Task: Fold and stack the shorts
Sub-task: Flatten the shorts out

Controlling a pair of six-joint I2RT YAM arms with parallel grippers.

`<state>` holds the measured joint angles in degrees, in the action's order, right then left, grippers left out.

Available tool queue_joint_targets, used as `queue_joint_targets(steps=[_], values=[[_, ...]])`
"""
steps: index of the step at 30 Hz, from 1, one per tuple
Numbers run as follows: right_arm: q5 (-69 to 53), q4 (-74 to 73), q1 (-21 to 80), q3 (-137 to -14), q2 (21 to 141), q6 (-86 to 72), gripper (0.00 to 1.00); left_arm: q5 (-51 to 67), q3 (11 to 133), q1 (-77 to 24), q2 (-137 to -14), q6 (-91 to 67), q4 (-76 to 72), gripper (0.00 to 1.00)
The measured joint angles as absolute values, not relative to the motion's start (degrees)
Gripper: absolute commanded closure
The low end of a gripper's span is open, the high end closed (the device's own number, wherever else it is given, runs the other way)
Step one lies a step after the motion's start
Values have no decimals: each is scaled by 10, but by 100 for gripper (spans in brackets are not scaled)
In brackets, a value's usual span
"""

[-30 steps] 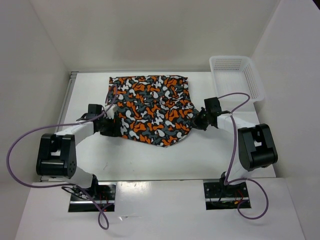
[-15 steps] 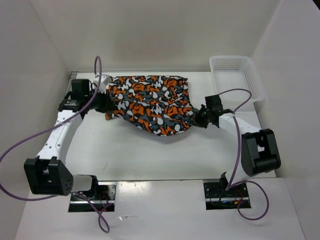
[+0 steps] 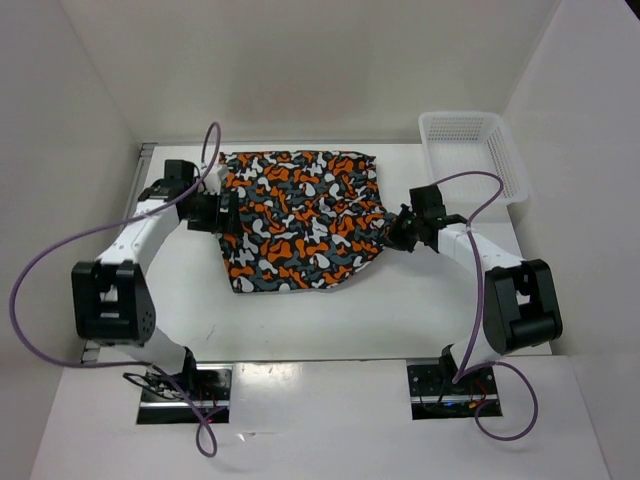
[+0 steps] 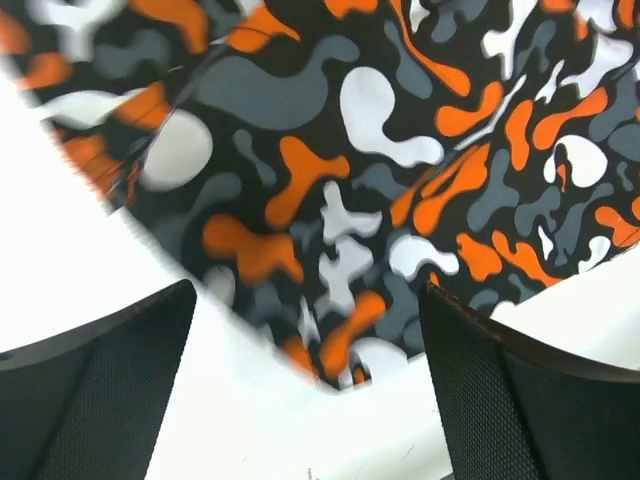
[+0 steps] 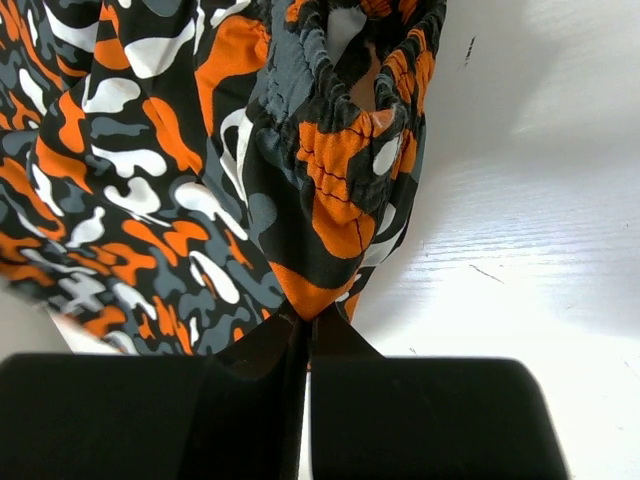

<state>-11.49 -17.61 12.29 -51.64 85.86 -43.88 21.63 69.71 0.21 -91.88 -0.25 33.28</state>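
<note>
Half a second ago the shorts [image 3: 300, 215] were bunched up toward the far left, their near edge drawn in to a short point; now that side has dropped and spread, and a broad flap reaches toward the near edge of the table [image 3: 400, 310], ending in a squared corner on the left. The left gripper [image 3: 222, 212] has shifted only a little, sitting at the left edge of the fabric, while its arm has folded back so that the elbow lies closer to the cloth than before. In the left wrist view its fingers [image 4: 110, 390] stand wide apart with nothing between them, the printed hem [image 4: 330, 150] lying just beyond the tips over bare white surface. The right gripper [image 3: 396, 232] is in nearly the same place as before, at the right edge of the shorts; in the right wrist view its fingers [image 5: 250, 400] are pressed together on a fold of fabric just below the gathered elastic waistband [image 5: 340, 130]. The shorts lie across the far middle of the white table, between the two grippers. A white mesh basket [image 3: 470, 128] stands in the far right corner, well apart from the cloth. Plain white walls [image 3: 300, 70] close in the table on three sides, and purple cables [image 3: 30, 290] loop from both arms.
</note>
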Motion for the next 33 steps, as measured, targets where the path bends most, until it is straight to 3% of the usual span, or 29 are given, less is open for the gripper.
queue_joint_targets(steps=[2,4,5,7,8,9,10,12,15,20,21,23,24,26,33], values=[[-115,-176,123,-516,858,-439,100,192,671,3,-852,-4,331,31],[-115,-176,123,-516,858,-439,100,179,628,3,-775,-4,324,65],[-115,-176,123,-516,858,-439,100,175,600,3,-733,-3,324,91],[-116,-176,123,-517,858,-439,100,172,540,1,-668,-2,316,100],[-116,-176,123,-517,858,-439,100,173,507,-2,-642,-2,315,95],[-116,-176,124,-517,858,-439,100,174,474,-6,-625,-2,314,79],[-116,-176,124,-517,858,-439,100,178,446,-12,-617,1,313,53],[-116,-176,126,-518,858,-439,100,190,396,-28,-624,-2,314,21],[-116,-176,127,-519,858,-439,100,203,367,-39,-661,-2,311,17],[-116,-176,128,-519,858,-439,100,217,362,-44,-727,-3,236,25],[-116,-176,128,-519,858,-439,100,219,362,-48,-743,-3,218,32],[-116,-176,128,-519,858,-439,100,225,362,-58,-775,-3,186,52],[-116,-176,128,-519,858,-439,100,228,362,-62,-789,-4,175,79],[-116,-176,128,-519,858,-439,100,231,365,-66,-802,-5,167,98],[-113,-179,128,-519,856,-439,100,255,413,-67,-716,-3,220,100]])
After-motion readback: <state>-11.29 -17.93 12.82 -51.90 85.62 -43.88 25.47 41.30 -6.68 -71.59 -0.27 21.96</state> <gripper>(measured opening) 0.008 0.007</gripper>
